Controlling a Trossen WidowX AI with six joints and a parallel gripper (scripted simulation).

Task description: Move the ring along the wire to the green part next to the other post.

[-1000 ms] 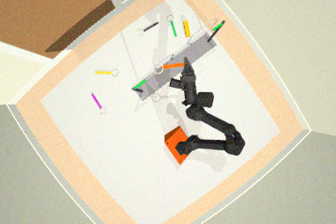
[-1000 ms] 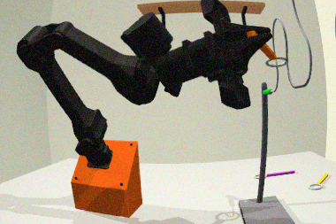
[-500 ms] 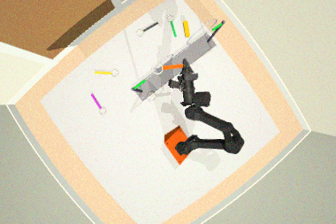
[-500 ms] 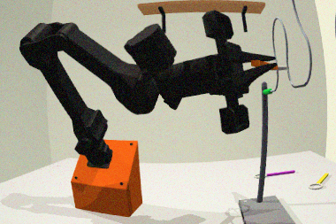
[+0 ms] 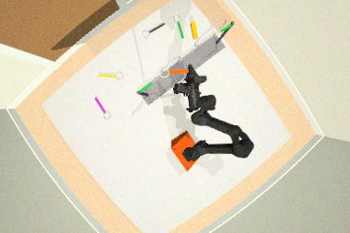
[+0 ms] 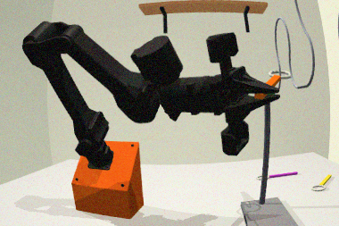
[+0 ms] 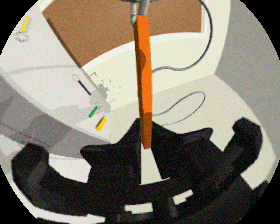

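The ring [image 5: 164,72] [image 6: 279,74] has an orange handle [image 5: 177,71] [image 6: 274,80] [image 7: 144,85]. My gripper [image 5: 189,69] [image 6: 279,93] is shut on the handle's end away from the ring, with the ring out beyond the fingertips. The grey wire [image 6: 313,51] [image 7: 211,40] appears to pass through the ring; contact between them cannot be told. The ring is nearer the green part [image 5: 145,87] at the left post than the other green part [image 5: 227,28] in the top view. In the exterior view the fingers are just above the near post [image 6: 266,149] and hide its green part.
The posts stand on a long grey base [image 5: 203,54] [image 6: 276,212]. Loose on the table are a magenta-handled ring [image 5: 100,105], a yellow-handled ring [image 5: 108,75], a dark-handled ring [image 5: 157,28], a green-handled ring [image 5: 180,30] and a yellow block [image 5: 193,29]. A shelf [image 6: 202,7] is behind.
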